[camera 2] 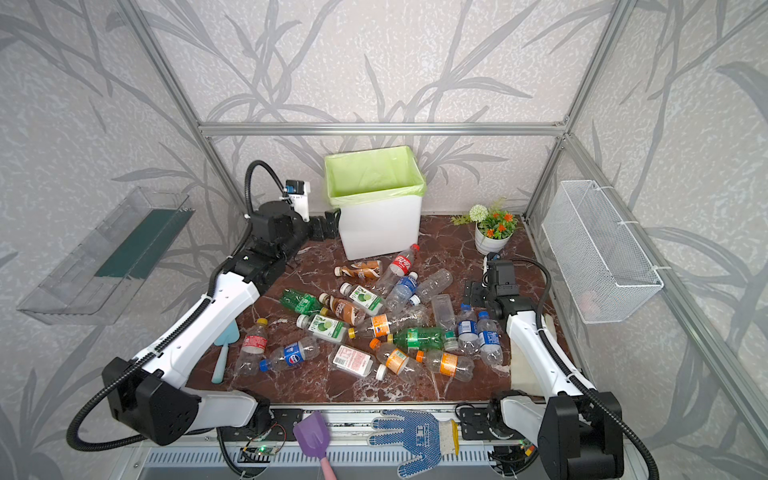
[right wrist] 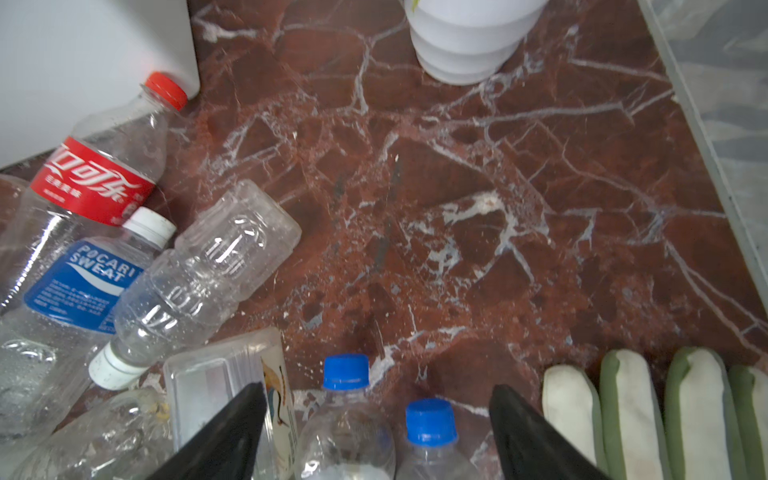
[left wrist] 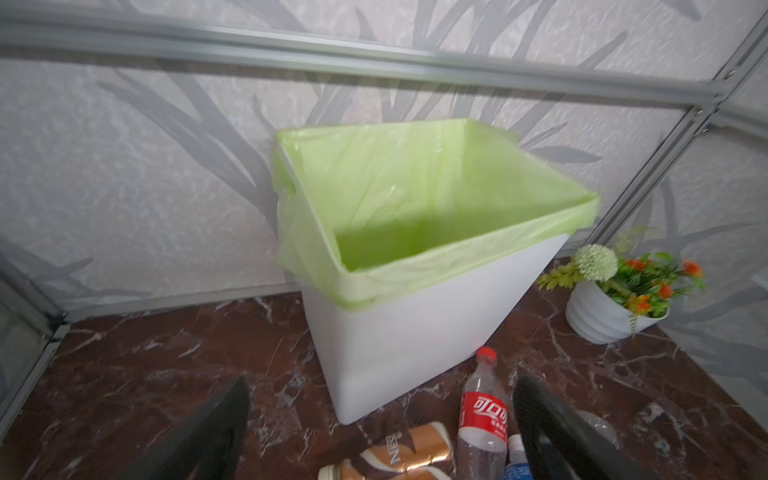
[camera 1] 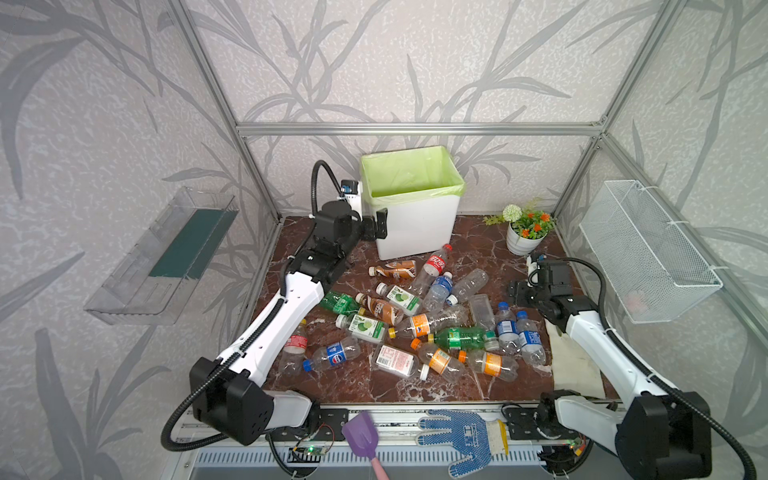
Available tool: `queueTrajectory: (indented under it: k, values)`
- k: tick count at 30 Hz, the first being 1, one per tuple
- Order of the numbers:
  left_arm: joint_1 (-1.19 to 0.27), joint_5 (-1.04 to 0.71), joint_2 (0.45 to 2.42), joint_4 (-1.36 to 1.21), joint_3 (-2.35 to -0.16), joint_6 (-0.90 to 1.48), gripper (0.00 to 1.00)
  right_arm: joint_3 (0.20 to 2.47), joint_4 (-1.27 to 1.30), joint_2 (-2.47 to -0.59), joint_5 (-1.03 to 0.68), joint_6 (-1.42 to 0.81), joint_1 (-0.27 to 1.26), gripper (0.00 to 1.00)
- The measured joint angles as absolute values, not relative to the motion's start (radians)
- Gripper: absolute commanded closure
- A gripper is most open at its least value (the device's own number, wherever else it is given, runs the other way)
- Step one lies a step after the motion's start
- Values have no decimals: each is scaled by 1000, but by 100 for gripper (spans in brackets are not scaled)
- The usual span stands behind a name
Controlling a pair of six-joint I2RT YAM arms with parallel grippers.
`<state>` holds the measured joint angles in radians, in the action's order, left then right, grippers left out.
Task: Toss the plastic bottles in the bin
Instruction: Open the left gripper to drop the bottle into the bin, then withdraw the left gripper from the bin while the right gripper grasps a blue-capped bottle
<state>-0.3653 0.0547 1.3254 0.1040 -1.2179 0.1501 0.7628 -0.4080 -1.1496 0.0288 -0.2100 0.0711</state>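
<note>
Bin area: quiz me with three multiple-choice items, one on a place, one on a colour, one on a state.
1. Where does the bin stand?
A) at the back, behind the bottles
B) at the front edge
C) in the front left corner

2. What colour is the cola bottle's cap?
A) blue
B) red
C) white

3. How is the left claw?
A) shut on a bottle
B) shut, empty
C) open, empty

Key:
1 A: both top views show it at the back, beyond the pile.
2 B: the cap is red in both wrist views.
3 C: the left wrist view shows its fingers wide apart, gripping nothing.
</note>
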Motion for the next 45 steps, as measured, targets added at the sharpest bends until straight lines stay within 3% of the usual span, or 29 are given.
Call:
queueTrajectory:
  k: [8,14,31,45]
  values:
    - [-352,133,1194,127,-1026,164,1,769,-607,-1142,77,-278,71,26]
    - [-337,134,1162,122,-969,186,1,769,-704,-1130,136,-305,71,25]
    - [-302,82,1157,150,-951,213,1,749,-811,-1153,103,-407,71,34]
    - [-274,23,1138,149,-951,237,1,709,-797,-1245,97,-483,71,31]
